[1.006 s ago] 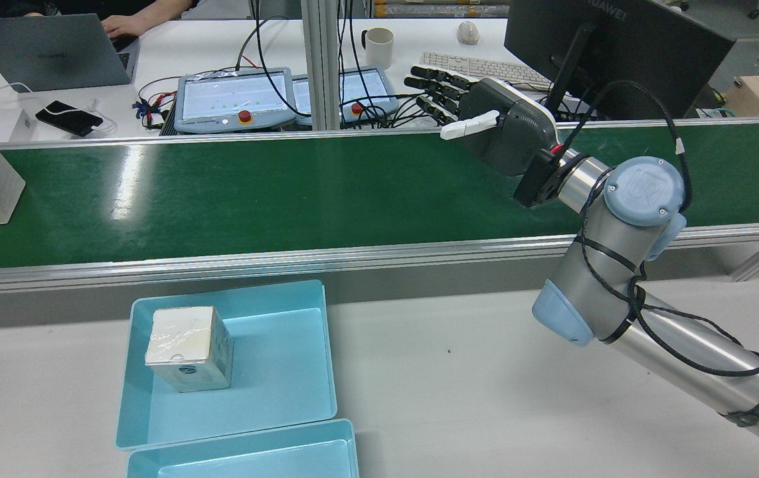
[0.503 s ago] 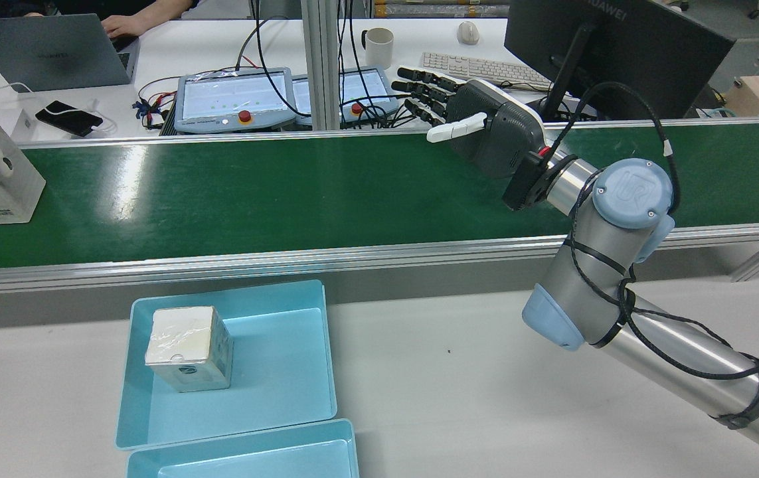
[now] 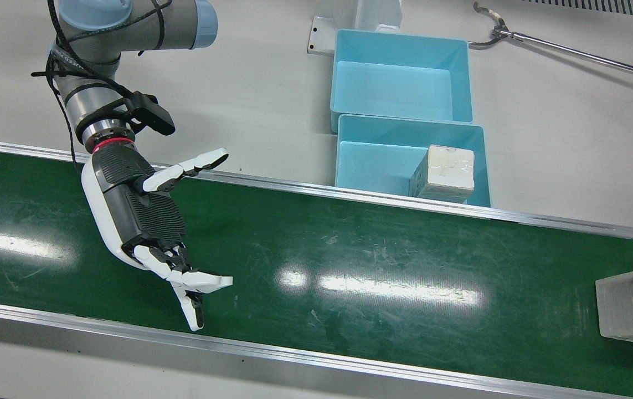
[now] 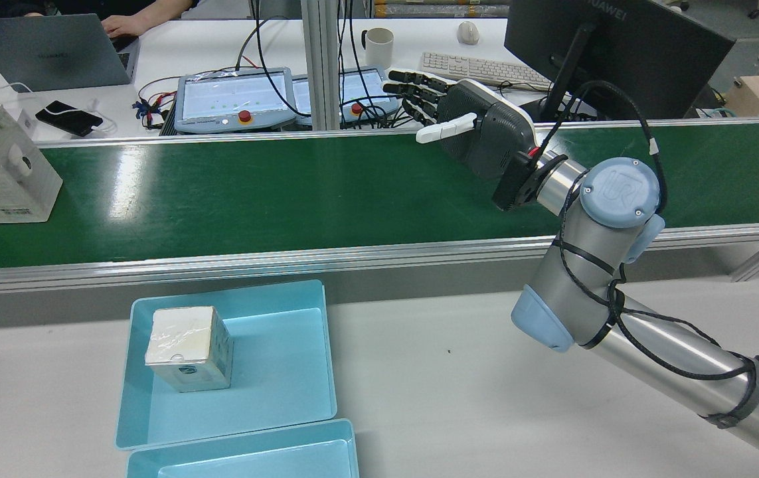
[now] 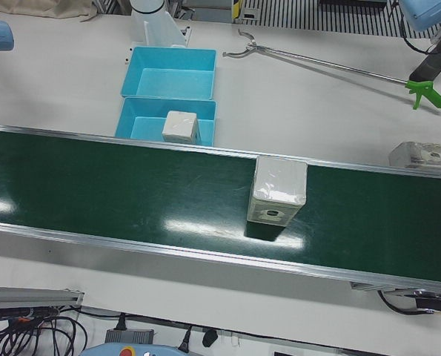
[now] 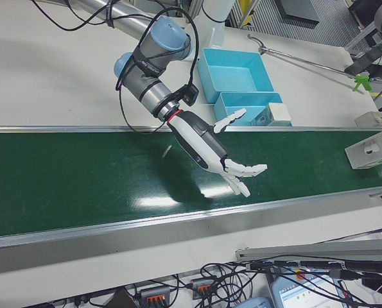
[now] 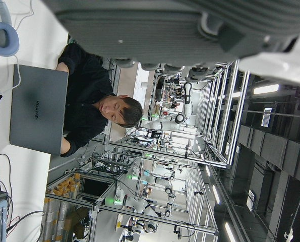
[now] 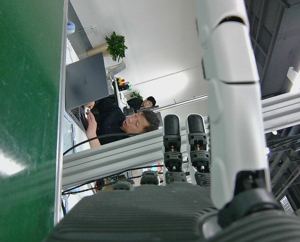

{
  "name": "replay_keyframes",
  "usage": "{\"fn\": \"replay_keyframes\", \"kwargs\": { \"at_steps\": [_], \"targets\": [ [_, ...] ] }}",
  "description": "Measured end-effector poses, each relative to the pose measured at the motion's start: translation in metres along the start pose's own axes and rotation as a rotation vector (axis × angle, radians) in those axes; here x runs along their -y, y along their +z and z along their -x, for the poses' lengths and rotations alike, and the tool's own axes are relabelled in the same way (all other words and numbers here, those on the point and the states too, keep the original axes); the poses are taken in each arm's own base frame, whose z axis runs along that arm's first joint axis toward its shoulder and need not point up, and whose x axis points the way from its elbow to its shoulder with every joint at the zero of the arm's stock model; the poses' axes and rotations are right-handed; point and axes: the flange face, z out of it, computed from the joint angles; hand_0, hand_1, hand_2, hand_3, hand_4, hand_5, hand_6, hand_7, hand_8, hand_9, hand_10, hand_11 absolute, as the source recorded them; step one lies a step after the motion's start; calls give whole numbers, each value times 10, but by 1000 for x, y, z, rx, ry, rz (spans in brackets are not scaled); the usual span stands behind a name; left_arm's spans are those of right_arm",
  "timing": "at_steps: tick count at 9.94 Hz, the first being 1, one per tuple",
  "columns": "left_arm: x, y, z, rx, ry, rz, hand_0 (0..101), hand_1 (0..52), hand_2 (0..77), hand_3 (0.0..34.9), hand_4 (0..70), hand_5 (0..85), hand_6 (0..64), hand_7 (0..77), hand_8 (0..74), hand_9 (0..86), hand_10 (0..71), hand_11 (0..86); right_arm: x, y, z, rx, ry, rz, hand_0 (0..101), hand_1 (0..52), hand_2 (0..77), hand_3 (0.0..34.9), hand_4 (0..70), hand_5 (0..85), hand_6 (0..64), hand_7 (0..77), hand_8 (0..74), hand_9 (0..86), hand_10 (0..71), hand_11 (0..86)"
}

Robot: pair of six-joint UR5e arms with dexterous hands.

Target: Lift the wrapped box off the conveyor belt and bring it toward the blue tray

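Green conveyor belt [image 4: 286, 192], running across the station. Wrapped box [image 4: 0, 166] upright on it near one end, well apart from the right hand [image 3: 139, 216], which hovers above the belt empty with fingers spread. Second box [image 4: 190, 348] inside the blue tray [image 4: 299, 392] beside the belt. Left hand: wide open and raised.

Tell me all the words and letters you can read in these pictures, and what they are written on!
"HUAWEI" on the back of the monitor.
"HUAWEI" on the lid of the grey laptop.
"UR" on the round blue cap of the right arm's joint.
The label on the wrapped box on the conveyor belt is too small to read.
The print on the box in the blue tray is also too blurred.
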Motion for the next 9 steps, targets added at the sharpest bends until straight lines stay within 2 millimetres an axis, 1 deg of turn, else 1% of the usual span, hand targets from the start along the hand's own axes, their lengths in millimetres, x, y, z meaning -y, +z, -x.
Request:
{"fn": "replay_keyframes", "kwargs": {
  "at_steps": [2, 3, 4, 5, 6, 7, 8, 9],
  "targets": [
    [0, 0, 0, 0, 0, 0, 0, 0, 11, 0, 0, 11, 0, 5, 5, 5, 5, 0, 0, 3, -3, -1, 0, 1, 521, 169, 82, 16, 213, 191, 104, 251, 5, 38, 0, 11],
    [0, 0, 0, 0, 0, 0, 0, 0, 5, 0, 0, 11, 0, 5, 5, 5, 5, 0, -1, 3, -3, -2, -4, 0, 522, 185, 114, 15, 213, 191, 93, 229, 5, 38, 11, 38],
    [0, 0, 0, 0, 0, 0, 0, 0, 5, 0, 0, 11, 0, 5, 5, 5, 5, 0, -1, 4, -3, -2, -12, 0, 522, 185, 114, 16, 185, 185, 93, 229, 5, 38, 11, 22],
    [0, 0, 0, 0, 0, 0, 0, 0, 5, 0, 0, 11, 0, 5, 5, 5, 5, 0, -2, 4, -1, 0, -23, 0, 522, 185, 114, 15, 202, 185, 93, 240, 5, 38, 0, 16],
    [0, 0, 0, 0, 0, 0, 0, 0, 11, 0, 0, 11, 0, 5, 5, 5, 5, 0, -3, 3, 2, 4, -36, 0, 522, 185, 114, 15, 202, 185, 93, 240, 5, 38, 0, 16],
    [0, 0, 0, 0, 0, 0, 0, 0, 11, 0, 0, 11, 0, 5, 5, 5, 5, 0, -5, 3, 6, 9, -50, 1, 541, 207, 125, 16, 213, 202, 87, 256, 5, 38, 0, 16],
    [0, 0, 0, 0, 0, 0, 0, 0, 11, 0, 0, 11, 0, 5, 5, 5, 5, 0, -6, 2, 10, 14, -60, -4, 548, 207, 131, 18, 196, 202, 87, 256, 5, 38, 0, 16],
    [0, 0, 0, 0, 0, 0, 0, 0, 5, 0, 0, 11, 0, 5, 5, 5, 5, 0, -6, 1, 12, 18, -67, -14, 548, 207, 131, 18, 196, 202, 87, 256, 5, 38, 0, 16]
  ]
}}
